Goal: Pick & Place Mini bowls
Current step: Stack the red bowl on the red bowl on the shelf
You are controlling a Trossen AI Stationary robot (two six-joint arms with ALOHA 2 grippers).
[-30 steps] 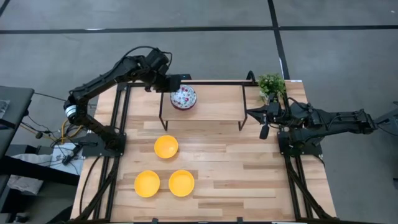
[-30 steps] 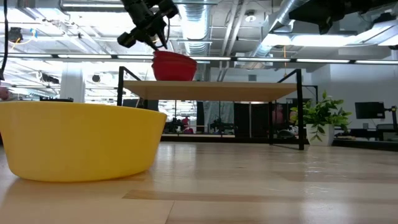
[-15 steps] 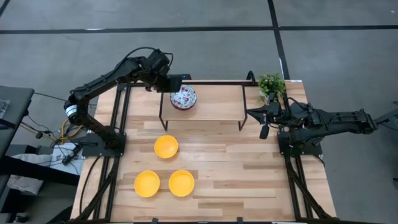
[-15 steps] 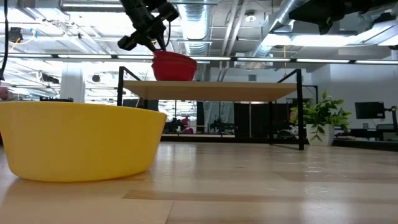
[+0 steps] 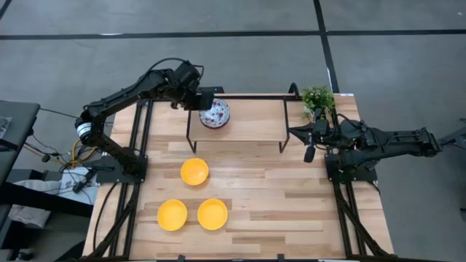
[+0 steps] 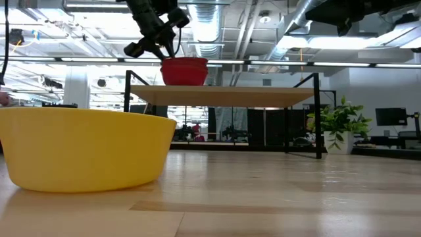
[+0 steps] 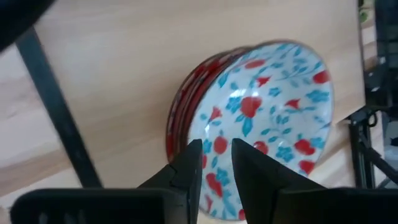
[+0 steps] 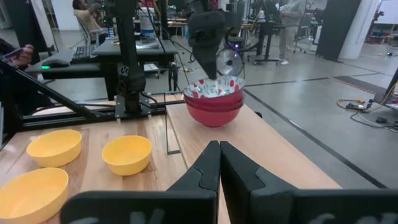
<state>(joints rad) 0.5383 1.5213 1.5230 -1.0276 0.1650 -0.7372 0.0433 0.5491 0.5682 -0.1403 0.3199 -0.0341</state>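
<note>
Left hand (image 7: 214, 163) looks pinched onto the near rim of the top floral bowl (image 5: 215, 113), which sits nested on the red stack up on the raised shelf (image 5: 255, 124); letting go of it seems next. Its arm stretches far across, wrist bent down. Three yellow bowls (image 5: 194, 172) wait on the desk (image 5: 291, 211). Right hand (image 8: 219, 163) rests closed beside the plant (image 5: 317, 99).

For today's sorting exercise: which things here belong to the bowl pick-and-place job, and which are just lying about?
Job: floral bowls stacked on the raised shelf, left gripper closed on the top one's rim; three yellow bowls.
Lying about: potted plant.
</note>
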